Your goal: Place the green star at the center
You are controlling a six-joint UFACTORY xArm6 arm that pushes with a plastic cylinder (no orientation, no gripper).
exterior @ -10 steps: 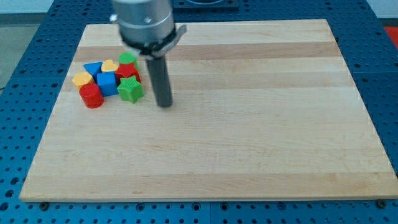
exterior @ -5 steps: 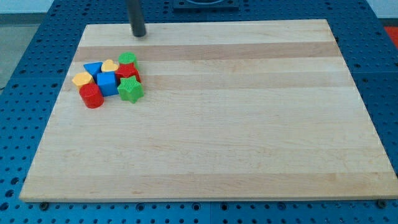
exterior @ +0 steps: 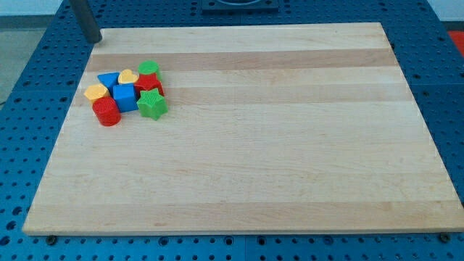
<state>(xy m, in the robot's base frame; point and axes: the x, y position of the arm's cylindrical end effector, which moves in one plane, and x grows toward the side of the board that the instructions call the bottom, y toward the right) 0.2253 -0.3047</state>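
Observation:
The green star (exterior: 151, 104) lies at the lower right of a tight cluster of blocks on the left part of the wooden board (exterior: 290, 145). My tip (exterior: 93, 39) is at the view's top left, just off the board's top-left corner, well above and left of the cluster. It touches no block.
The cluster also holds a red cylinder (exterior: 106, 112), a blue cube (exterior: 124, 96), a yellow-orange block (exterior: 95, 91), a blue triangular block (exterior: 108, 79), a yellow heart (exterior: 128, 75), a red block (exterior: 148, 82) and a green block (exterior: 148, 68). Blue perforated table surrounds the board.
The rod has left the spot right of the green star, moved up to the board's top edge, then left to the top-left corner. No blocks have moved.

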